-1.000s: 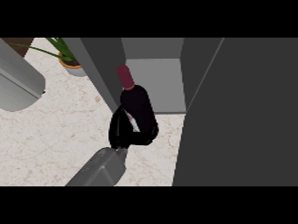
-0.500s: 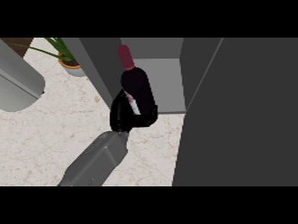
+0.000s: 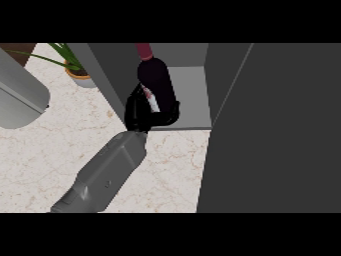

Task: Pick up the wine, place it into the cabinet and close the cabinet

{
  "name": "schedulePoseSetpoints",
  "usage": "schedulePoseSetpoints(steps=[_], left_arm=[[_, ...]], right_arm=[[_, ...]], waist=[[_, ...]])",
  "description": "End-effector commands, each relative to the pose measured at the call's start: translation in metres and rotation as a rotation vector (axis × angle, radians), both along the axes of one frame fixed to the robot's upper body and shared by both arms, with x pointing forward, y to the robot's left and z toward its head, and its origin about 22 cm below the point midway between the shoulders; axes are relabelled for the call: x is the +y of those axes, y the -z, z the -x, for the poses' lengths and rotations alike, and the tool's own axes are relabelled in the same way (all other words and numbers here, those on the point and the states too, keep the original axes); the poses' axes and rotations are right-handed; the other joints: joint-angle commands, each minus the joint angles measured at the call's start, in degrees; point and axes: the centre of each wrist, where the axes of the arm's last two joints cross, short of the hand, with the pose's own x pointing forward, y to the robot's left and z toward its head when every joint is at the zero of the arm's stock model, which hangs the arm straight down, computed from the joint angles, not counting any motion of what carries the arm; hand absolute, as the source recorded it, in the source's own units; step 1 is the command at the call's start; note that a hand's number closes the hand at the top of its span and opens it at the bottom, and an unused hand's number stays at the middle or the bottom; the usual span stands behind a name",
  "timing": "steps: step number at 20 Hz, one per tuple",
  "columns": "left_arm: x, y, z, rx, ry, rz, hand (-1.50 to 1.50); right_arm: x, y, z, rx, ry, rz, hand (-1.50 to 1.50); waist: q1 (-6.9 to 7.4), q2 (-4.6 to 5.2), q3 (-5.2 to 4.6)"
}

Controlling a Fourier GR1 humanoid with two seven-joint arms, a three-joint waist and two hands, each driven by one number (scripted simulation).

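Observation:
The dark wine bottle (image 3: 157, 82) with a maroon neck stands upright at the front of the open cabinet (image 3: 190, 95), its base at the edge of the cabinet's pale floor. My left hand (image 3: 140, 112) is shut around the bottle's lower body from the left, its grey forearm reaching up from the lower edge. The neck's top runs out of view. The cabinet's door (image 3: 291, 135), a large dark grey panel, stands open on the right. My right hand does not show.
A potted green plant (image 3: 77, 70) sits on the marble counter (image 3: 40, 160) just left of the cabinet's side wall. A big rounded grey shape (image 3: 10, 92) fills the upper left. The open door blocks the whole right side.
My left hand has carried the bottle away from me, from over the counter into the cabinet's opening. The forearm has stretched out further.

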Motion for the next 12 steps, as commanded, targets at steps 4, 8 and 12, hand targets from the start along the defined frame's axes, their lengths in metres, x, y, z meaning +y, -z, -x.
schedulePoseSetpoints(steps=[4, 8, 12], left_arm=[[-0.012, -0.027, -0.017, 0.037, 0.007, 0.010, 1.50], [-0.004, -0.058, -0.047, 0.034, -0.005, -0.017, 1.50], [-0.005, -0.058, -0.049, 0.061, -0.020, -0.052, 1.50]], right_arm=[[0.009, 0.001, -0.008, 0.007, -0.008, -0.009, -1.50], [0.010, 0.009, -0.010, -0.001, -0.028, -0.004, -1.50], [-0.001, 0.004, -0.007, -0.016, -0.004, -0.010, -1.50]], waist=[[0.10, -0.04, 0.01], [-0.71, 0.38, 0.00], [-1.31, 0.55, 0.00]])
